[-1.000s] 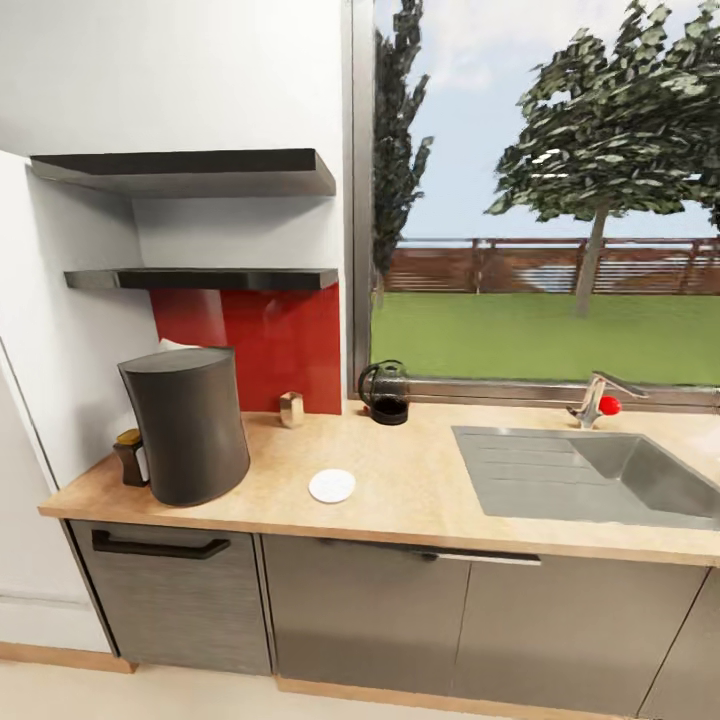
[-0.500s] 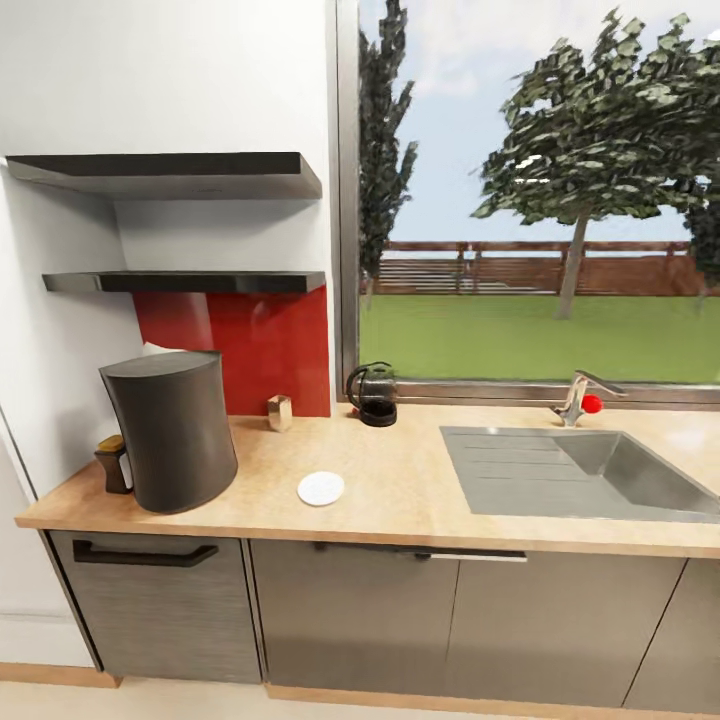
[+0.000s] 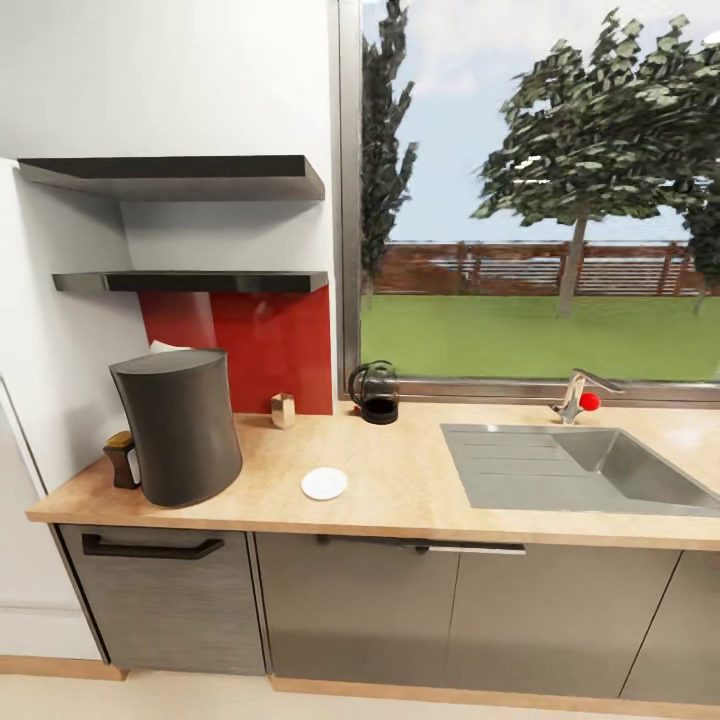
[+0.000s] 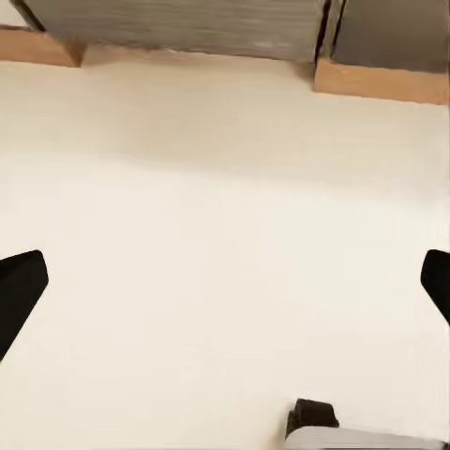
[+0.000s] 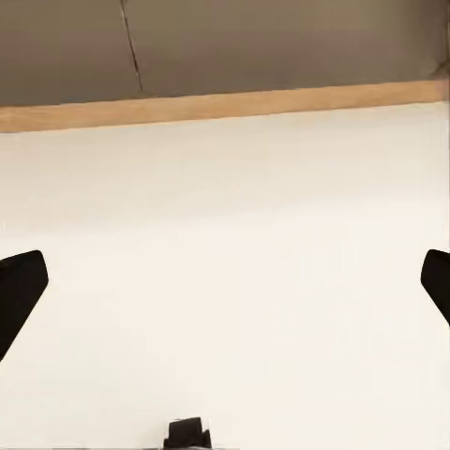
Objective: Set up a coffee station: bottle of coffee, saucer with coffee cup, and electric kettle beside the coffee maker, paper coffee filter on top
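The dark-grey coffee maker [image 3: 180, 425] stands at the left end of the kitchen countertop [image 3: 400, 470]. The bottle of coffee [image 3: 122, 458], dark with an amber cap, sits on the counter close to its left side. A white pointed bit [image 3: 165, 347], possibly the paper coffee filter, peeks out behind the maker's top. The white saucer [image 3: 324, 483] lies bare to its right. The glass electric kettle [image 3: 376, 392] stands by the window. The coffee cup is out of view. The thin kitchen shelf [image 3: 200, 282] looks bare. My left gripper [image 4: 225, 291] and right gripper [image 5: 225, 291] hang open over the floor.
A small beige object [image 3: 284, 409] sits against the red backsplash. A steel sink [image 3: 500, 470] with a red-knobbed faucet [image 3: 578, 393] takes the counter's right half. A thicker dark slab [image 3: 180, 178] hangs above the shelf. Grey cabinet fronts [image 3: 350, 610] and a wooden plinth [image 5: 225, 108] face the grippers.
The head view has shifted slightly, so the coffee maker appears a little further right than a second ago. Nothing on the counter has moved.
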### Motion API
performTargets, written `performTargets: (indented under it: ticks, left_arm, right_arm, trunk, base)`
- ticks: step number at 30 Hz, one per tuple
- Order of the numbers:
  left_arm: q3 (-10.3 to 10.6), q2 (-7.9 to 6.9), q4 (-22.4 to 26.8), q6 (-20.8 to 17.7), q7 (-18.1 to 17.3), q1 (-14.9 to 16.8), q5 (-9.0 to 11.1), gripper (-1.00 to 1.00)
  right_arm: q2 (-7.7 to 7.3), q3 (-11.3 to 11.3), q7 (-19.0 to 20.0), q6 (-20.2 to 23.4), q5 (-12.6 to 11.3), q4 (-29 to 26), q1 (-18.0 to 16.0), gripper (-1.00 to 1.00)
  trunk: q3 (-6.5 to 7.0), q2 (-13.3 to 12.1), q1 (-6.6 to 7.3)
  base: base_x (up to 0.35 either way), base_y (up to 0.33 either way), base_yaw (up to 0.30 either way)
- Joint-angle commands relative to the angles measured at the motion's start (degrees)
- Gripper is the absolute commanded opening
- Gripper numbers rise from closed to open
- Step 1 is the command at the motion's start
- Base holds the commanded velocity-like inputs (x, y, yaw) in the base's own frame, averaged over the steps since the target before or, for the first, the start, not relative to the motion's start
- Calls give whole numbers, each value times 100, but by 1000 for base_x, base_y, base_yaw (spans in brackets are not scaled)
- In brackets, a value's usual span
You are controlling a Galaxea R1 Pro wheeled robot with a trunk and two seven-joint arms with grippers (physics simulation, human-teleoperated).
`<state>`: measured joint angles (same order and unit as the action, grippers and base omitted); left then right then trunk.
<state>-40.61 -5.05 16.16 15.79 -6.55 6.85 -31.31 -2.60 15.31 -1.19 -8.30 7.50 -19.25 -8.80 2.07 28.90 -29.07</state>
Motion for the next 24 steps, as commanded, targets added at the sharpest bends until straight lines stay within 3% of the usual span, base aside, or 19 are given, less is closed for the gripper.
performTargets:
  ticks: [1, 2, 4, 6, 7, 10, 12, 18, 22, 24]
  left_arm:
    - [-88, -9, 28, 598, -702, 290, 87, 100]
    - [-98, -19, 33, 836, -951, 502, 303, 100]
    - [-98, -32, 37, 961, -1154, 732, 580, 100]
    - [-93, -43, 42, 1004, -1491, 983, 842, 100]
    - [-92, -50, 43, 999, -1837, 1162, 972, 100]
    - [-110, -52, 131, 959, -2588, 1572, 1105, 100]
    - [-118, -44, 232, 918, -3004, 1772, 1217, 100]
    - [-108, -75, 328, 559, -3957, 1994, 1760, 100]
    - [-113, -104, 846, -109, -4817, 2020, 1926, 100]
    - [-114, -98, 1099, -461, -5137, 2021, 1937, 100]
  right_arm:
    - [38, 34, 672, -84, 57, -705, 1, 100]
    - [78, 34, 1167, -225, 53, -1070, 1, 100]
    - [211, 34, 1489, -318, 51, -1415, 1, 100]
    - [416, 34, 1635, -362, 50, -1780, 1, 100]
    - [562, 31, 1686, -376, 50, -2051, 1, 100]
    - [769, 15, 1746, -388, 45, -2676, 1, 100]
    - [922, -179, 1855, -391, 42, -3019, 1, 100]
    - [1091, -871, 2046, -392, 25, -3424, 1, 100]
    - [1160, -1512, 2061, -384, 6, -3858, 1, 100]
    - [1202, -1655, 2061, -380, -71, -4026, 1, 100]
  trunk:
    - [-5, 4, -1]
    - [-5, 4, -1]
    - [-5, 4, -1]
    - [-5, 4, -1]
    - [-5, 4, -1]
    - [-5, 4, -1]
    - [-5, 4, -1]
    - [-5, 4, -1]
    - [-5, 4, -1]
    - [-5, 4, -1]
  base:
    - [0, 0, 0]
    - [0, 0, 0]
    - [0, 0, 0]
    - [0, 0, 0]
    - [0, 0, 0]
    - [0, 0, 0]
    - [0, 0, 0]
    - [0, 0, 0]
    - [0, 0, 0]
    - [0, 0, 0]
